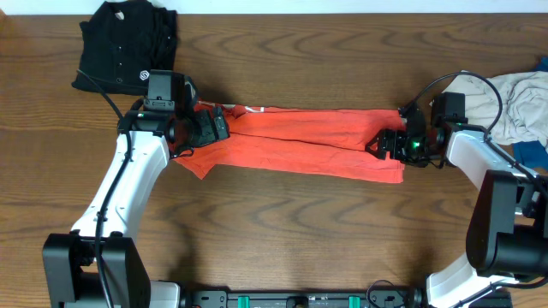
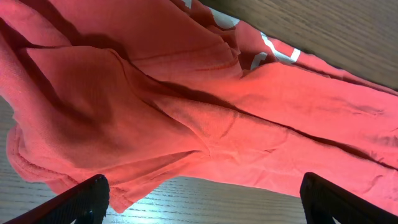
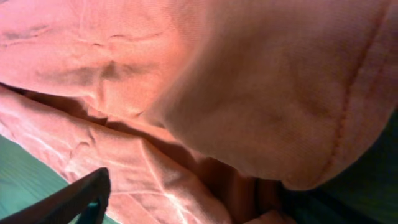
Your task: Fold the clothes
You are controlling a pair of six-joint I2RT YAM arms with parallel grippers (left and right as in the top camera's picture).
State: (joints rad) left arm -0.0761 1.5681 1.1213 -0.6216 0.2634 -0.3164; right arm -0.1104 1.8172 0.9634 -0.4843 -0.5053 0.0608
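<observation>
Cloth is lying drawn out in a long, narrow band: the red-orange T-shirt (image 1: pixel 300 137) is stretching across the table (image 1: pixel 282 239) from one gripper to the other, one end at each tool. It is probably lying this way so that both ends can be taken at once and the band folded over itself.

The left gripper (image 1: pixel 205 130) is hovering over its end of the shirt with jaws wide apart and holding nothing. Its two fingertips (image 2: pixel 84 199) are framing the crumpled sleeve end, which is lying just ahead of and below them, with the white lettering (image 2: pixel 273 50) farther out ahead.

The right gripper (image 1: pixel 387 144) is pressing in at the opposite end. Fabric is bulging right up against its camera and only one finger (image 3: pixel 74 199) is showing, so whether it is gripping the hem cannot be told.

Behind the left gripper, well apart, the black buttoned shirt (image 1: pixel 124 43) is waiting neatly folded. Behind the right gripper, the pale grey piece (image 1: pixel 522 98) and blue piece (image 1: pixel 535 152) are lying bunched together.
</observation>
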